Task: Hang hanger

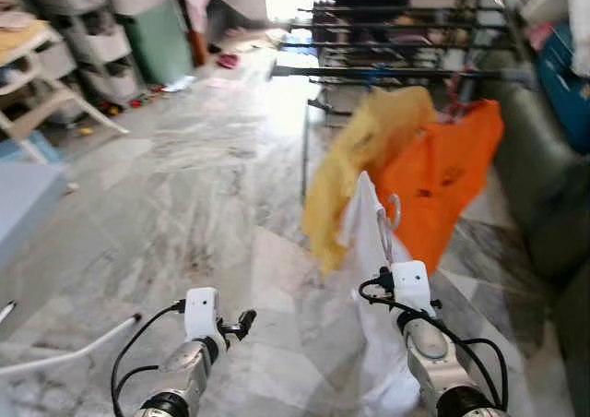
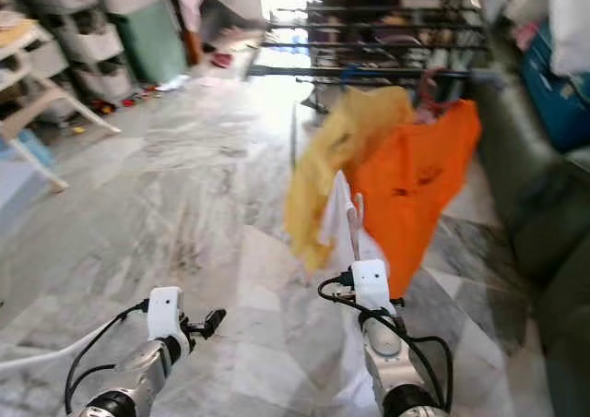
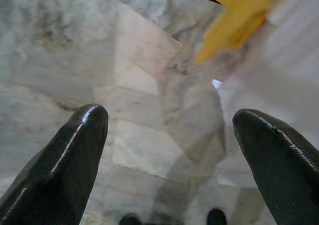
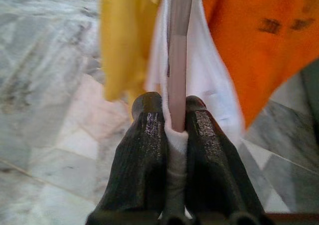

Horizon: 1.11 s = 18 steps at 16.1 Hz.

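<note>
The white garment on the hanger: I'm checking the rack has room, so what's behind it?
Behind the white garment hang a yellow cloth and an orange shirt on the drying rack. The rail they hang from is covered by them.

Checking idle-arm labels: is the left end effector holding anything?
No. The left end effector is open, with bare marble floor between its fingers.

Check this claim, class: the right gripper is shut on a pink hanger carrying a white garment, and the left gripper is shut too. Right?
Wrong on the left gripper: the left wrist view shows it open, holding nothing. The right gripper is indeed shut on the pink hanger carrying the white garment.
</note>
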Motion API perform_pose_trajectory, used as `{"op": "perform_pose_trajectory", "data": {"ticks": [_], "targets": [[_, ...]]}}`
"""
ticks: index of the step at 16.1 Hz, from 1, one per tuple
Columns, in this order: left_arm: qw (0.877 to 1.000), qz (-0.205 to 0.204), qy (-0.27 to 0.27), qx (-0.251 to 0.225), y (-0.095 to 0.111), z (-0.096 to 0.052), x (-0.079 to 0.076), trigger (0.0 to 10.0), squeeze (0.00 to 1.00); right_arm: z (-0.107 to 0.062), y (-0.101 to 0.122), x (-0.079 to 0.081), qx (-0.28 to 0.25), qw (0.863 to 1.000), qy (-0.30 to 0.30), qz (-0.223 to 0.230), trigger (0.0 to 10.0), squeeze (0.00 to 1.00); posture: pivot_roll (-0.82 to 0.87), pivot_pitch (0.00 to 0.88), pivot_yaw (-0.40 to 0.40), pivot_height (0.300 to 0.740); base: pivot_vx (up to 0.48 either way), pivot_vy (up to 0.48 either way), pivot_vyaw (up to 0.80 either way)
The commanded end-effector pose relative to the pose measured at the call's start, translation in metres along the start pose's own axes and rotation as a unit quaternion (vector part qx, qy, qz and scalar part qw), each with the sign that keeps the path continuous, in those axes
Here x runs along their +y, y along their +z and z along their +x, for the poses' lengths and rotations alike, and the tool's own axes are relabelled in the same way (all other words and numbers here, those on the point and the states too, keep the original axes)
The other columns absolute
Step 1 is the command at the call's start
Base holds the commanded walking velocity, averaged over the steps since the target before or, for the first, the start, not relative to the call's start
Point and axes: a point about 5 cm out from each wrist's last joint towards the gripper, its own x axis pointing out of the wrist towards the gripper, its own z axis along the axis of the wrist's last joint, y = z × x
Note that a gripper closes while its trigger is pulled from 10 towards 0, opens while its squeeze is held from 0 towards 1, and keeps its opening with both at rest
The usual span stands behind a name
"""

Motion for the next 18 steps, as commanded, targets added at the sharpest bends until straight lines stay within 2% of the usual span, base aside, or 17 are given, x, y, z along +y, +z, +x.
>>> {"op": "perform_pose_trajectory", "data": {"ticks": [1, 7, 11, 14, 18], "targets": [[1.0, -0.001, 0.018, 0.002, 0.001, -0.003, 0.012, 10.0, 0.0, 0.003, 0.006, 0.011, -0.009, 1.0, 0.016, 0.006, 10.0, 0.0, -0.18, 0.0, 0.092, 0.74, 0.0, 0.48, 0.0], [1.0, 0.0, 0.015, 0.002, 0.003, -0.002, 0.012, 10.0, 0.0, 0.003, 0.004, 0.011, -0.001, 1.0, 0.008, 0.013, 10.0, 0.0, -0.17, 0.0, 0.096, 0.74, 0.0, 0.48, 0.0], [1.0, 0.002, 0.025, 0.001, 0.003, -0.003, 0.014, 10.0, 0.0, 0.001, -0.005, 0.006, 0.027, 0.999, -0.003, 0.027, 10.0, 0.0, -0.17, 0.0, 0.078, 0.74, 0.0, 0.46, 0.0], [0.999, -0.01, 0.05, 0.002, -0.004, -0.006, 0.018, 10.0, 0.0, -0.001, -0.011, 0.007, 0.05, 0.998, 0.01, 0.025, 10.0, 0.0, -0.13, 0.0, 0.025, 0.74, 0.0, 0.0, 0.0], [0.997, -0.029, 0.069, -0.005, -0.011, -0.009, 0.021, 10.0, 0.0, 0.003, -0.006, 0.016, 0.052, 0.998, 0.037, 0.01, 10.0, 0.0, -0.09, 0.0, -0.026, 0.74, 0.0, 0.0, 0.0]]}}
